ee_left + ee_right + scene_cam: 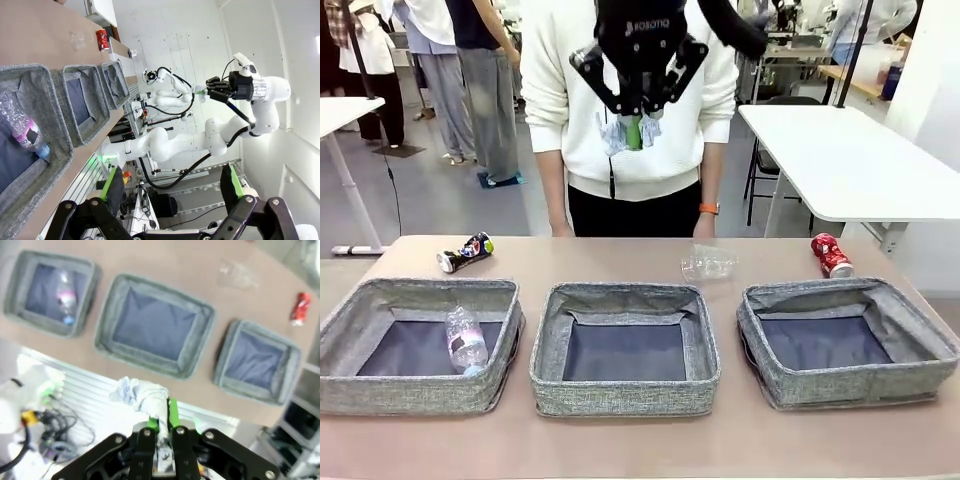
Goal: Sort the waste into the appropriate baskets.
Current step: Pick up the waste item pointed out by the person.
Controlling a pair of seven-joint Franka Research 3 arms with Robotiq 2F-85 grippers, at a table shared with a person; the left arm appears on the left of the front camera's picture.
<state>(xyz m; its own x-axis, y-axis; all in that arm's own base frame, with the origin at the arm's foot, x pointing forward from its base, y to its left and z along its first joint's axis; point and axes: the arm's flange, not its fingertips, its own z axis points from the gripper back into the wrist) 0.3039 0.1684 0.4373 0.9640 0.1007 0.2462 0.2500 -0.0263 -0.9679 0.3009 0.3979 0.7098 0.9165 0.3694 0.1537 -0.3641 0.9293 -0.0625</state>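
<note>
High at the scene's centre, the right claw (636, 132) grips a crumpled white paper wad (616, 135); the left claw (171, 182) stands wide, empty.

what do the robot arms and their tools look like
The right arm is glossy white, rounded segments, a black cable alongside. Its right tool is black, angular linkage fingers, bright green pads, pale lettering on the body. The left tool matches.

Floor (450, 205): grey, smooth, evenly lit.
Right side: large white table (850, 160), black chair (772, 150) tucked behind it.
Left side: second white table (335, 112).
Wall (170, 30): white, panelled.
Foreground: brown tabletop (620, 258).
</note>
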